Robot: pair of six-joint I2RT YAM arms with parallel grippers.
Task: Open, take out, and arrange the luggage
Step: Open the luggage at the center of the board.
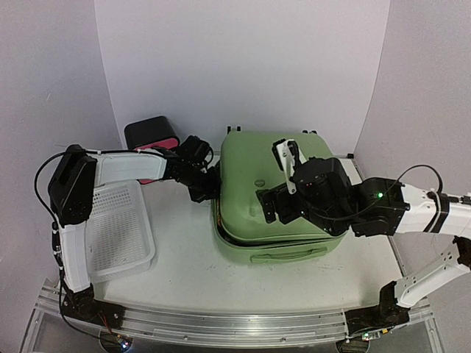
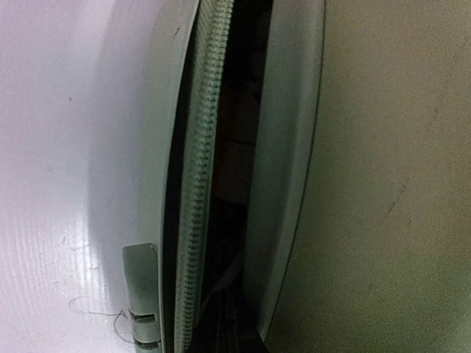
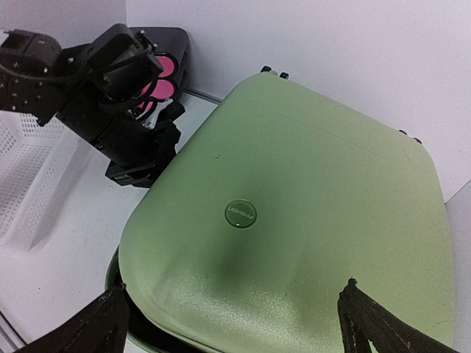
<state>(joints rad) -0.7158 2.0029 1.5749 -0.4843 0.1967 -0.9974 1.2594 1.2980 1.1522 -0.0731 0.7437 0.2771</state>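
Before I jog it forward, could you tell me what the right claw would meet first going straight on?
Probably the luggage: its green lid lies directly ahead of the open right claw, nothing between, though depth is unclear.

Glossy white table (image 1: 193, 273) backed by plain flat white walls (image 1: 243, 59), evenly lit.

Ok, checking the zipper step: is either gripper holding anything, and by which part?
Right gripper is open over the luggage, holding nothing. Left gripper is shut at its side seam; a hold cannot be told.
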